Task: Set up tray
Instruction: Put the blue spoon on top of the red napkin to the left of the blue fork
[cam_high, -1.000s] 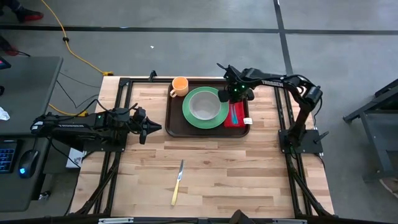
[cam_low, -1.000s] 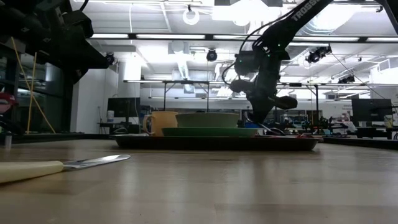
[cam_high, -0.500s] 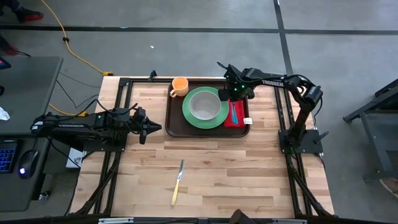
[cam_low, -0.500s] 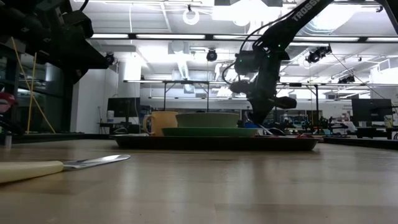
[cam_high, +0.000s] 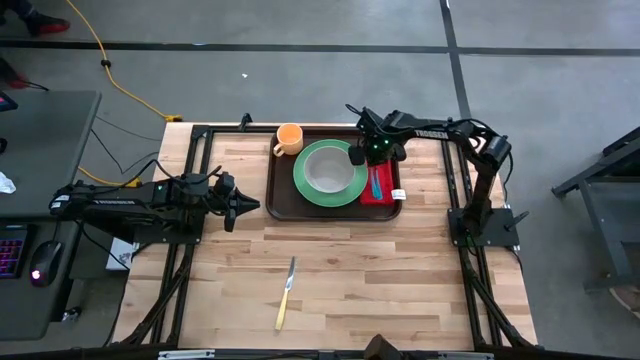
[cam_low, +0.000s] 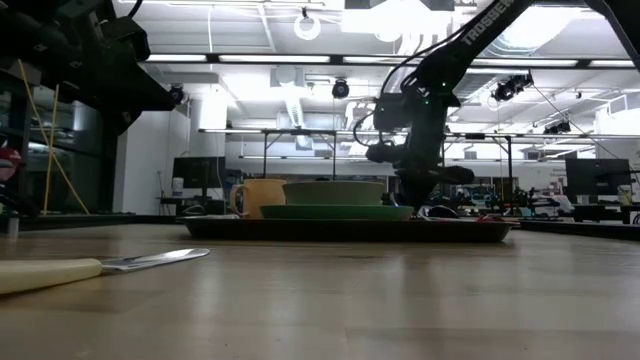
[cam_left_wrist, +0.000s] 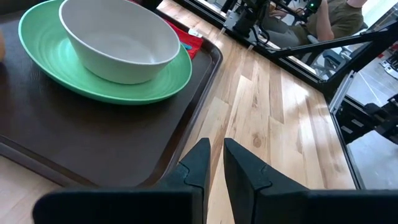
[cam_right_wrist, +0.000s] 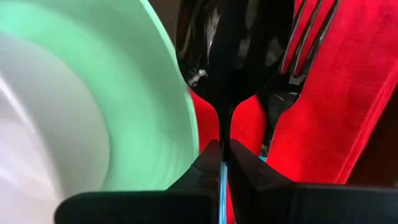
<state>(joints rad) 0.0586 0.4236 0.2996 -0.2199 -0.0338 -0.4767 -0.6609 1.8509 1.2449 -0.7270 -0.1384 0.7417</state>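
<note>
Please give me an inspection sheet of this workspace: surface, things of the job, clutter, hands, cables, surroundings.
Surface: wooden table, bare where not occupied.
Job's things: brown tray at the far side holds a green plate with a white bowl, and a red napkin with a fork. An orange mug sits at the tray's far left corner.
Clutter: knife lying alone on the near table.
Hands: right hand shut, over the tray by the napkin; left hand waits left of the tray.
Cables: yellow cable on the floor.
Surroundings: a person beyond the table.

Grey concrete floor (cam_high: 300, 75), ceiling lights (cam_low: 400, 15)
</note>
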